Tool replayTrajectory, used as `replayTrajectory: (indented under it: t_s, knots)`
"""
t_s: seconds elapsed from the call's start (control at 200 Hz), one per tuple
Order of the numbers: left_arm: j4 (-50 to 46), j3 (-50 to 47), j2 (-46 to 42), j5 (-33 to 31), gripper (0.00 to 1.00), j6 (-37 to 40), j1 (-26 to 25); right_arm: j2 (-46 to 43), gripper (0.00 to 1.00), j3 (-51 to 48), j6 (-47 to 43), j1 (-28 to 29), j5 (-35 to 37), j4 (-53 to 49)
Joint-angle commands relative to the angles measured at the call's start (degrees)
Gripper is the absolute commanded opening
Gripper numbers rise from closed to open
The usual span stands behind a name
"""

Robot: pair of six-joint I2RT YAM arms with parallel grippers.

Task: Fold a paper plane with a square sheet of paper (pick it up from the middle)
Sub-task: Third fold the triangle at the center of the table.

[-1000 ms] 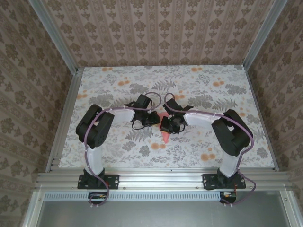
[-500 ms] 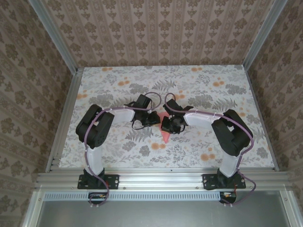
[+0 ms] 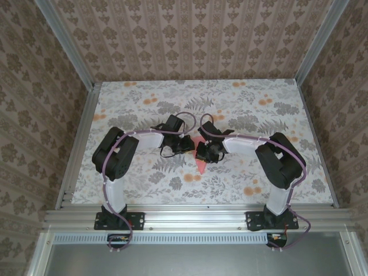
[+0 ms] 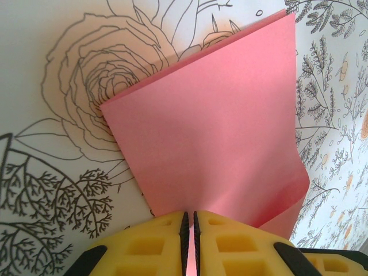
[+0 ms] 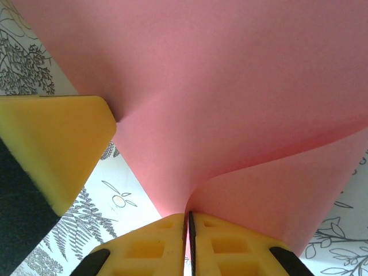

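holding the paper plane (image 4: 218,126) from both sides, left gripper (image 4: 188,221) rests on the flat paper and right gripper (image 5: 187,224) clamps its pink fold

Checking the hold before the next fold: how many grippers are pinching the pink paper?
1. The left gripper rests on the paper plane from the left, the right gripper clamps it from the right, both mid-table.

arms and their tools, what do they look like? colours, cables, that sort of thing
The left arm and right arm both have chunky black joints, white link sections and black bases. A lilac cable runs along each arm. The left tool and right tool carry yellow fingers moulded with square recesses, with black parts behind them.
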Motion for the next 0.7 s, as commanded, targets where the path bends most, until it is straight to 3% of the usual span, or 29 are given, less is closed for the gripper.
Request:
replayTrajectory:
  t_s: [0.0,0.695]
  knots:
    - [-2.00,-0.89,2.12,-0.90,0.15,1.00,-0.40,1.06,0.13,-1.47,2.07,-0.11,-0.53,1.85]
    - [-1.82,-1.22,1.87,-0.88,0.15,0.90,-0.49,1.50,0.13,-3.56,5.55,-0.83,1.10,3.67]
